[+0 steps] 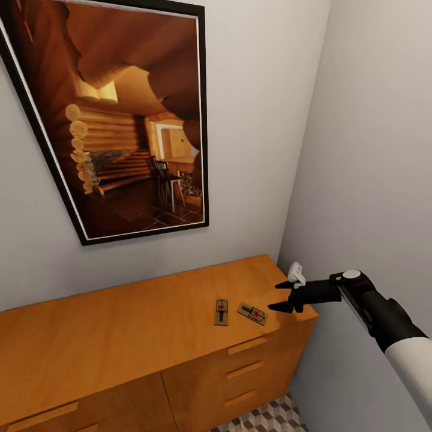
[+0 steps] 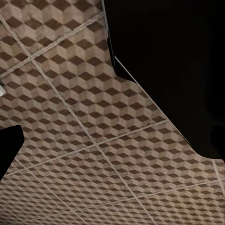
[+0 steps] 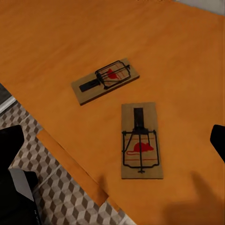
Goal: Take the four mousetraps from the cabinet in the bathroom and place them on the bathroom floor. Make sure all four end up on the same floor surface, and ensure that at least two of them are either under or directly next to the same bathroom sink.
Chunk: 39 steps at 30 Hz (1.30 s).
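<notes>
- Wooden cabinet (image 1: 120,336) carries two mousetraps (image 1: 222,312) (image 1: 252,314) near its right front corner.
- Right end effector (image 1: 277,296) hovers spread beside them.
- Framed picture (image 1: 120,114) hangs above.
- Left end effector's state: cannot tell.

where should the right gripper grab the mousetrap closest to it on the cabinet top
The nearer mousetrap lies flat on the cabinet near its front right corner, just ahead of the open right gripper. Coming from above and pinching across its two long wooden edges at the plain end away from the red bait looks best: the board is thin and flat, and the wire parts sit on top.
</notes>
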Tool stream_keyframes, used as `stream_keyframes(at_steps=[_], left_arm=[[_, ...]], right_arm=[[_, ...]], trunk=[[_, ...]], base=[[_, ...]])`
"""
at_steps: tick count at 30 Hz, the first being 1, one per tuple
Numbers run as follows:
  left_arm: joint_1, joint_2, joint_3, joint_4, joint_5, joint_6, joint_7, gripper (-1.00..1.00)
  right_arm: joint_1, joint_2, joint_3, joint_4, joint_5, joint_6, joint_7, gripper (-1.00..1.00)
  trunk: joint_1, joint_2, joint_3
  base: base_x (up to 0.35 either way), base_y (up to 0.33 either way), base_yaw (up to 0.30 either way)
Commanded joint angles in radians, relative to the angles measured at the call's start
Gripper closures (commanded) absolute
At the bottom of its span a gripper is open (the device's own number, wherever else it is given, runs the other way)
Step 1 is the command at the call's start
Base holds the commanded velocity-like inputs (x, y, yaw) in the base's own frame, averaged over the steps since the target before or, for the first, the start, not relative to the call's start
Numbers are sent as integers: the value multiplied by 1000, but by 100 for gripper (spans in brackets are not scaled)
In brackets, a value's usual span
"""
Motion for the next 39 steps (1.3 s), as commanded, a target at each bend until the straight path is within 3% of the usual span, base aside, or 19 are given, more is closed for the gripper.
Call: stream_keyframes(at_steps=[1,13,39], left_arm=[[-1,-1,-8,2,9,-6,1,-100],[0,-1,-8,2,9,-7,0,-100],[0,-4,-8,2,9,-7,0,-100]], right_arm=[[-1,-1,1,4,2,0,3,-100],[-1,-1,0,61,2,-63,5,-100],[-1,-1,-1,68,3,-72,4,-100]], trunk=[[0,-2,-2],[0,-2,-5],[0,-2,-45]], base=[[4,0,0],[1,0,0],[0,0,0]])
